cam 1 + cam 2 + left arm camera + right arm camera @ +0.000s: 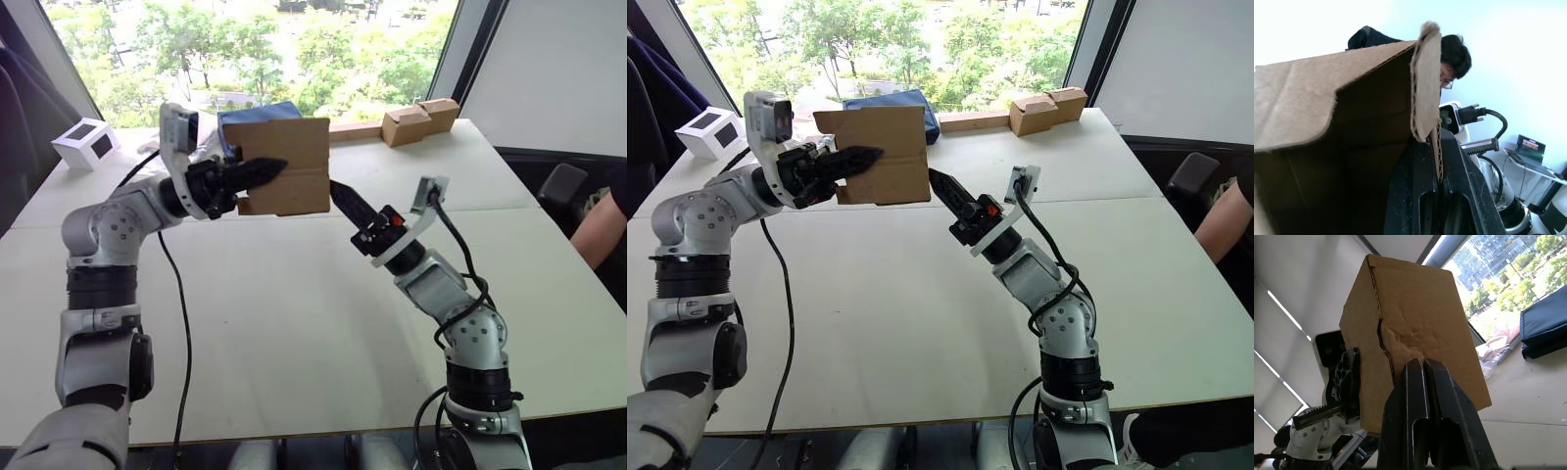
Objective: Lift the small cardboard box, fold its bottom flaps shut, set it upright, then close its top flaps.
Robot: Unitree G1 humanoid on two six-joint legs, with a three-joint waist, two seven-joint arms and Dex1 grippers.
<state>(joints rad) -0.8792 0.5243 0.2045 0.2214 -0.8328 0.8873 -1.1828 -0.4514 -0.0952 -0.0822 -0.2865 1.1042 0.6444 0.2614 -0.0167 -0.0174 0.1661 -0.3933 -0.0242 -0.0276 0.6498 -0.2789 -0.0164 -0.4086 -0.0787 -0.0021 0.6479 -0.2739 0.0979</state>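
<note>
The small cardboard box (286, 164) was held up in the air above the white table (294, 313), well clear of its surface. Left gripper (263, 174) was clamped on a panel of the box, one finger (1413, 196) inside and one outside the cardboard wall. Right gripper (343, 201) had its two fingers pressed together, tip at about the middle of the box's side away from the left gripper; contact hard to confirm. Beyond the box sat a dark blue bag (906, 103), paler tan boxes (419, 119) farther off, and a white cube (86, 143) on the box's other side. A person's arm (598, 227) showed past the table edge.
</note>
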